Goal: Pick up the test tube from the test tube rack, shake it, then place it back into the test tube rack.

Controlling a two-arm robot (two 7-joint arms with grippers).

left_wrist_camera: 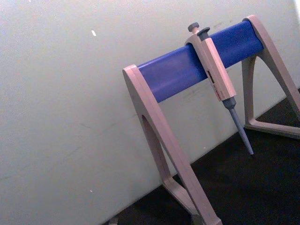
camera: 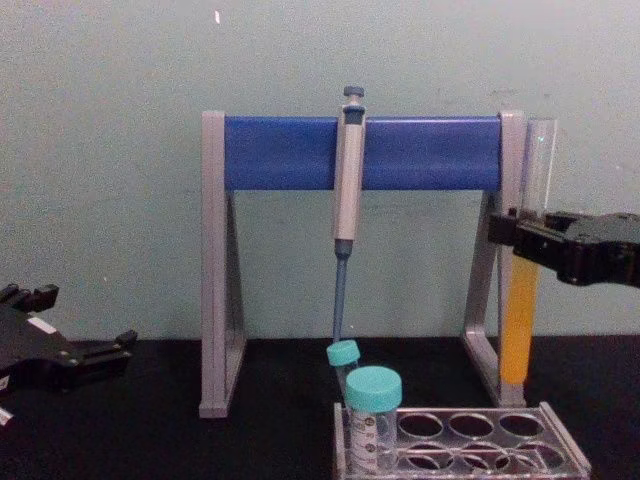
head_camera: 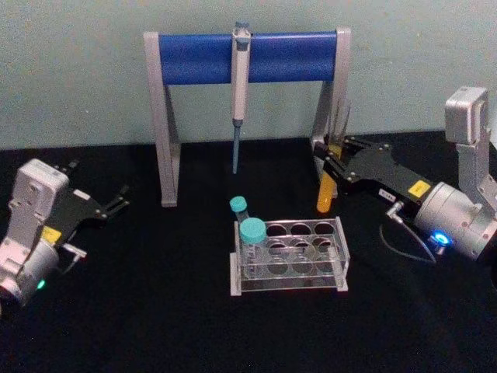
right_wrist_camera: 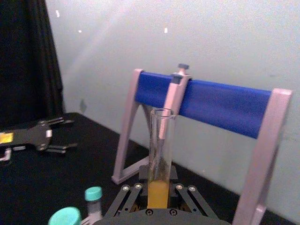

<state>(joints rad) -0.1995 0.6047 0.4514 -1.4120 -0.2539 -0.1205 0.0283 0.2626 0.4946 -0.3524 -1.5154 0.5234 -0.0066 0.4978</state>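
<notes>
The test tube (head_camera: pixel 326 186), clear glass with orange-yellow liquid in its lower half, hangs upright in the air, with my right gripper (head_camera: pixel 331 162) shut on its middle. It is behind and above the right end of the test tube rack (head_camera: pixel 340 260), close to the stand's right leg. From the chest, the test tube (camera: pixel 520 310) has its bottom just above the test tube rack (camera: pixel 565 445), and the right gripper (camera: pixel 520 235) comes in from the right. The right wrist view has the test tube (right_wrist_camera: pixel 160 150) standing between the fingers. My left gripper (head_camera: pixel 105 186) is held open above the table at the far left.
Two teal-capped tubes (head_camera: pixel 251 233) stand in the rack's left end. Behind it stands a grey-and-blue pipette stand (head_camera: pixel 194 58) with a pipette (head_camera: pixel 240 93) hanging from its bar. A black cloth covers the table, and a pale wall is behind it.
</notes>
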